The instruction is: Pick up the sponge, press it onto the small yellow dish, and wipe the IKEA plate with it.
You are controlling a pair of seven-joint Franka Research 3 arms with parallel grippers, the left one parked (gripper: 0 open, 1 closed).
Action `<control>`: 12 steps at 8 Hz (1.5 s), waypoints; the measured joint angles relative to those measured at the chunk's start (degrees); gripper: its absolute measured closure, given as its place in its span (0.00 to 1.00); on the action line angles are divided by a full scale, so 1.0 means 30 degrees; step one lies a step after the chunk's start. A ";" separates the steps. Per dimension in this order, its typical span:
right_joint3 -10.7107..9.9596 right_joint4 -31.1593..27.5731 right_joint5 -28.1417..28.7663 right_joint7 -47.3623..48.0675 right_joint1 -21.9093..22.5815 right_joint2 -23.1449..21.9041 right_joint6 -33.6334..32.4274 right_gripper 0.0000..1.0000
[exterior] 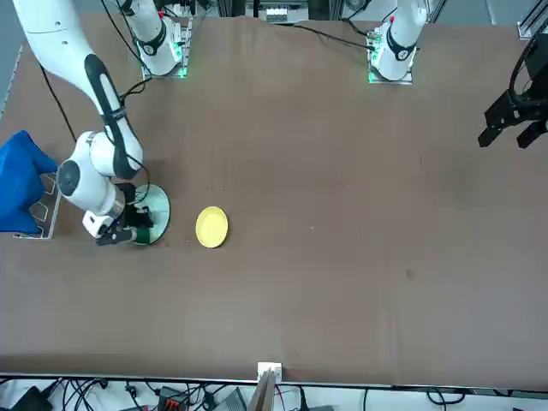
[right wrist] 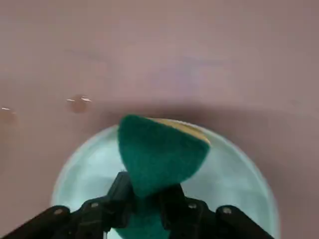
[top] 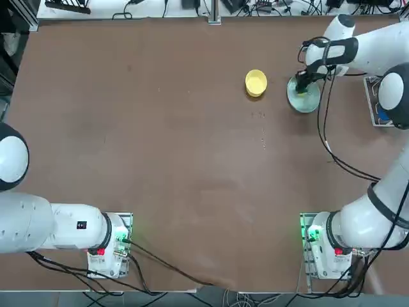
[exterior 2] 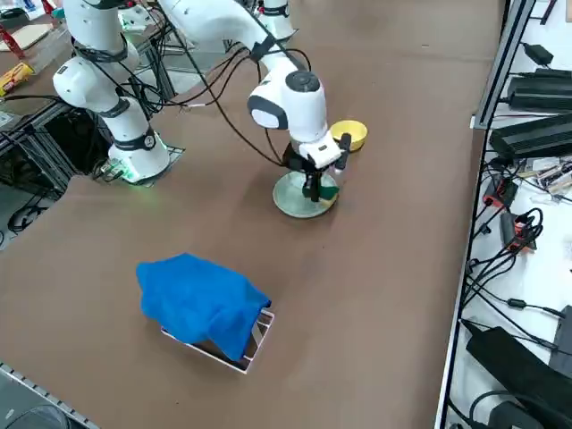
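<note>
The right gripper [right wrist: 146, 206] is clamped on the sponge [right wrist: 159, 154], its two fingers pinching the near end so that the green scouring face bulges out past them and a sliver of yellow foam shows at the far edge; the gripper points down over the IKEA plate [right wrist: 234, 179], which fills the wrist view beneath the sponge. From overhead the gripper [top: 305, 82] sits above the pale mint plate [top: 303, 100] near the table's far right corner; the small yellow dish [top: 256, 82] lies just beside the plate, apart from it, toward the table's middle; the front and side views agree, with the sponge [exterior 2: 328, 191] low over the plate [exterior 2: 295, 201] and the dish [exterior 2: 350, 135] beyond it. A blue cloth [exterior 2: 202, 301] is draped over a small stand nearer the table's right edge, well apart from the work.

By my reading the wiping step is in hand; whether the sponge is actually pressed to the plate's surface cannot be told. The next move calls for steady downward contact and sweeping strokes kept inside the shallow rim, light enough that the plate does not slide across the table.
</note>
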 joint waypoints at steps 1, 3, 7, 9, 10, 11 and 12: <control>0.0446 0.0003 0.0013 0.0746 0.0142 0.0007 0.0000 0.70; 0.0924 -0.0103 0.0005 0.1676 0.0187 0.0010 -0.0158 0.70; 0.1145 -0.1457 0.0166 0.1873 0.0167 -0.0550 -0.0152 0.70; 0.1148 -0.2181 0.0190 0.1849 -0.0062 -0.1185 -0.0405 0.70; 0.1133 -0.2288 0.0189 0.1632 -0.0319 -0.1507 -0.0750 0.70; 0.1119 -0.2330 0.0190 0.1145 -0.0683 -0.1758 -0.1011 0.70; 0.1101 -0.2404 0.0191 0.0424 -0.1103 -0.1872 -0.1114 0.70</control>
